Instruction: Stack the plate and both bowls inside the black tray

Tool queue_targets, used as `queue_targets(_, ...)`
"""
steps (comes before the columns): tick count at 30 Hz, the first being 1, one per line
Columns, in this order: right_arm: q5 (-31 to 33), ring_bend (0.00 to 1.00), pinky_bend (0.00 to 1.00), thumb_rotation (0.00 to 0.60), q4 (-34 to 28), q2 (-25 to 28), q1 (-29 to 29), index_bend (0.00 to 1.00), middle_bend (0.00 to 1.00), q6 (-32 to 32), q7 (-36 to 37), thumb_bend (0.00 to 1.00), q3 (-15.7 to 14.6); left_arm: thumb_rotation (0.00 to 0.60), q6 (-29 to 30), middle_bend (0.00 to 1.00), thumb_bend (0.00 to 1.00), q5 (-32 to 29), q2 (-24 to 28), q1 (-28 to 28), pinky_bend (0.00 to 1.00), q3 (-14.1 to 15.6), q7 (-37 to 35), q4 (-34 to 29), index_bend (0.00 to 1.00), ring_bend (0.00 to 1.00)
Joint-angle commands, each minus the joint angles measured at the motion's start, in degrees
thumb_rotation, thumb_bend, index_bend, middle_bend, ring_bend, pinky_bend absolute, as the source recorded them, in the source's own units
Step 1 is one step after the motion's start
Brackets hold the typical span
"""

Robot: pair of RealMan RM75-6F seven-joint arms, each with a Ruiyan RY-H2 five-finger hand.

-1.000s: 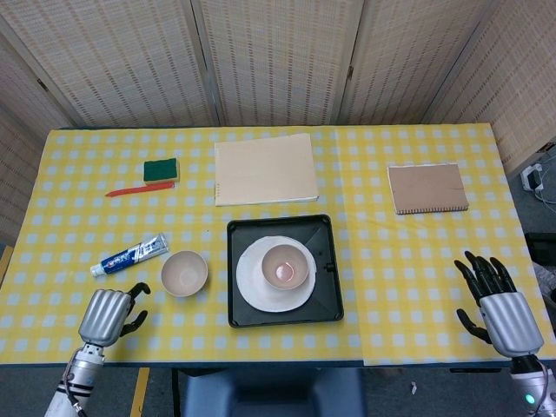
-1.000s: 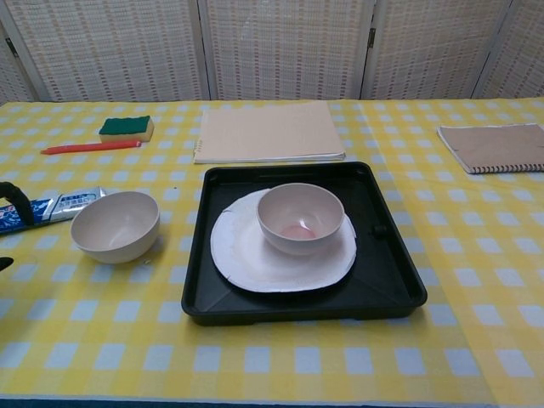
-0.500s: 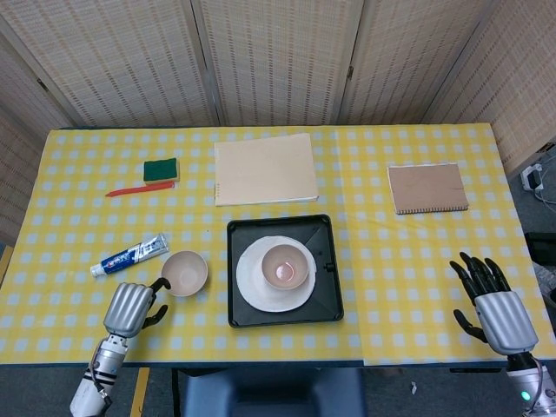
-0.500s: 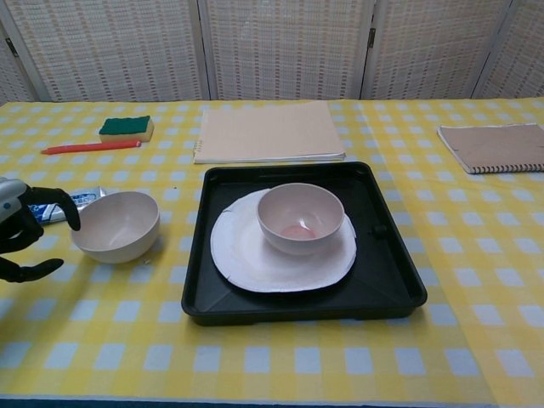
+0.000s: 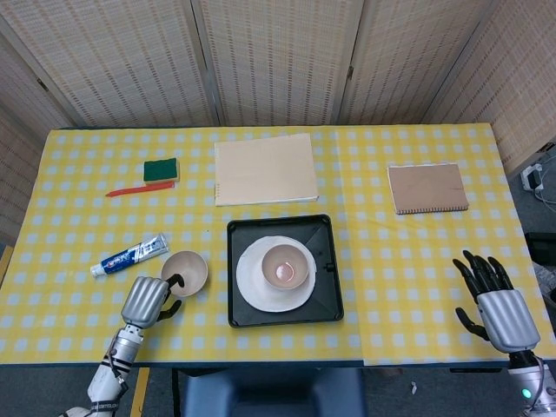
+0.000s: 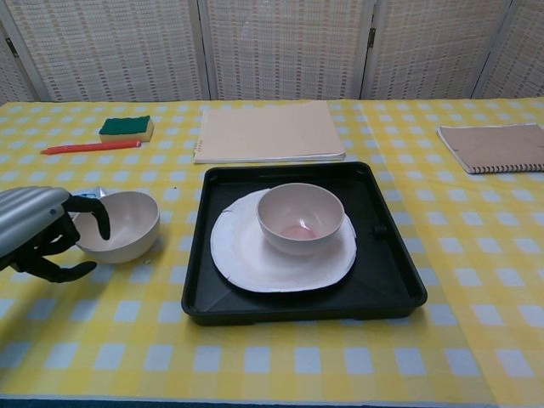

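Left hand (image 6: 38,231) hooks its fingers over the loose bowl's (image 6: 119,224) rim beside the black tray (image 6: 391,280), right hand (image 5: 495,304) hovers spread and empty.

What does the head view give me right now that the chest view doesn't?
Only the head view shows the right hand, open near the table's right edge, and most of the toothpaste tube, which the chest view largely hides behind the left hand.

Only the chest view shows, side on, the left hand with a fingertip hooked over the loose bowl's rim.

Both show the black tray holding plate and second bowl, plus sponge, pen and notebooks.
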Motion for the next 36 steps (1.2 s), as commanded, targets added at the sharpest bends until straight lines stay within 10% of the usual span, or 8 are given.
queue_targets(1,-0.1,0.00,0.00,0.600,0.3,-0.1,-0.1,0.00,0.00,0.2,0.1,0.37,0.2,0.600,-0.4,1.00,0.41,-0.8,-0.9,-0.6,1.00,-0.4,-0.3,1.0,0.51,1.00)
queue_targets(36,-1.4,0.00,0.00,0.600,0.5,0.0,-0.9,0.00,0.00,0.3,1.7,0.37,0.4,0.600,7.9,1.00,0.54,3.7,-1.9,-2.3,1.00,-0.7,4.1,-4.8,0.57,1.00)
